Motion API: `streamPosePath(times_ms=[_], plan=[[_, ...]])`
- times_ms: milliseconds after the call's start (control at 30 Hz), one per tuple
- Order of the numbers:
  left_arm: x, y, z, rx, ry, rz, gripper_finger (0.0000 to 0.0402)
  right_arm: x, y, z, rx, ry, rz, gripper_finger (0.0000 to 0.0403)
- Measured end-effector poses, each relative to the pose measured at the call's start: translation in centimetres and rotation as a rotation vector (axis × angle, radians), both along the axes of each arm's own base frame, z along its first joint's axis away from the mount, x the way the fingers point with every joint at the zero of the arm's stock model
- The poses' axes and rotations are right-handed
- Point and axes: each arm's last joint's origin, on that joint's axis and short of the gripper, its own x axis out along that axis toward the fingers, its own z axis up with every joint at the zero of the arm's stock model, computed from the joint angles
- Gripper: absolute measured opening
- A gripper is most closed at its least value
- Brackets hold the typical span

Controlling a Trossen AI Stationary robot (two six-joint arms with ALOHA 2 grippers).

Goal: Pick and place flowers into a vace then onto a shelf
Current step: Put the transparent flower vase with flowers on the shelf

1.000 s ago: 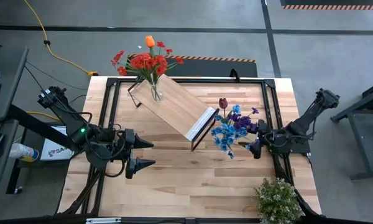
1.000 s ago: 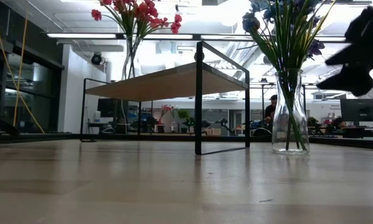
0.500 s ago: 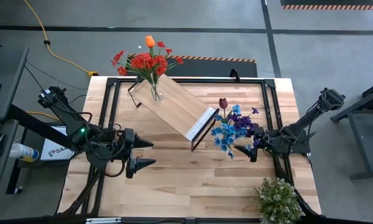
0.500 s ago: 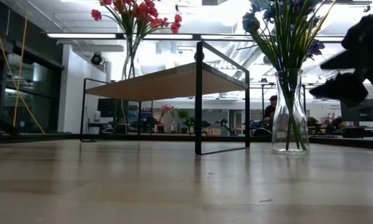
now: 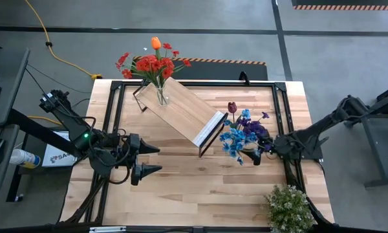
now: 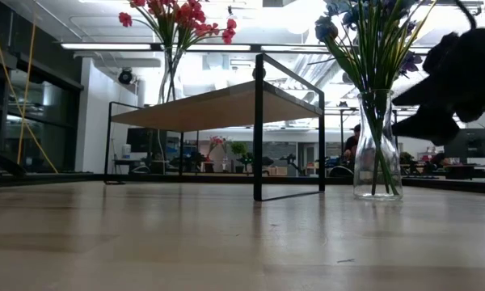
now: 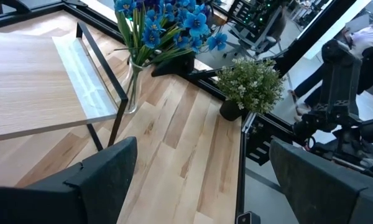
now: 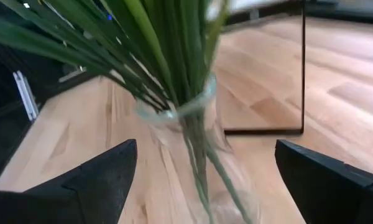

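A clear glass vase [image 5: 247, 153] holding blue and purple long-stemmed artificial flowers [image 5: 243, 134] with one dark red tulip [image 5: 232, 107] stands right of centre in the high view, just off the lower right end of the light-wood shelf board on its thin black metal frame [image 5: 181, 110]. In the low view its green stems fan upward from the narrow neck, and the glass base [image 6: 377, 182] rests on the tabletop at right. A second clear vase [image 5: 161, 96] with red sprays and an orange tulip [image 5: 156, 43] stands on the shelf's upper left end, near the table's top edge.

The right gripper [image 5: 261, 151] sits at the blue bouquet's vase with its jaws spread wide just short of the glass, not clamped on it. The left gripper [image 5: 151, 159] waits at lower left, jaws wide apart and empty.

Bare wooden tabletop [image 5: 200, 188] runs along the lower middle between the grippers. A bushy pale green-white plant [image 5: 288, 207] fills the lower right corner.
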Motion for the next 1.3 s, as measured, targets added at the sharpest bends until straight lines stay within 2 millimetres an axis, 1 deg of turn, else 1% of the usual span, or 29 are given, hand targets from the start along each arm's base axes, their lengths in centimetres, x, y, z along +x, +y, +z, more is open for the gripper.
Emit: streamPosePath(times_ms=[67, 233, 400, 533, 600, 700, 867, 1067, 1300], plan=[[0.0, 0.0, 0.0, 0.000, 0.000, 0.000, 0.0399, 0.2, -0.1, -0.3, 0.013, 0.019, -0.003, 0.0368], [0.0, 0.0, 0.0, 0.000, 0.000, 0.000, 0.0399, 0.9, -0.4, -0.3, -0.004, -0.004, -0.027, 0.0368], [0.0, 0.0, 0.0, 0.000, 0.001, -0.001, 0.0399, 1.5, -0.8, -0.9, 0.005, 0.040, -0.014, 0.0371], [0.0, 0.0, 0.0, 0.000, 0.001, -0.001, 0.0399, 2.3, -0.9, -0.4, -0.022, 0.034, -0.025, 0.0369], [0.0, 0.0, 0.0, 0.000, 0.001, -0.001, 0.0399, 2.6, -1.0, -0.6, -0.030, 0.053, -0.020, 0.0368], [0.0, 0.0, 0.0, -0.001, 0.002, -0.003, 0.0399, 2.8, -1.1, -0.9, -0.017, 0.072, -0.026, 0.0367], [0.0, 0.0, 0.0, -0.005, 0.006, -0.016, 0.0399, 2.9, -1.3, -1.3, 0.029, 0.075, -0.099, 0.0367], [0.0, -0.1, 0.0, -0.005, 0.007, -0.018, 0.0399, 3.0, -1.2, -1.0, 0.008, 0.058, -0.056, 0.0370], [0.0, 0.0, 0.0, -0.004, 0.009, -0.019, 0.0399, 3.1, -1.2, -0.9, -0.004, 0.047, -0.055, 0.0369]])
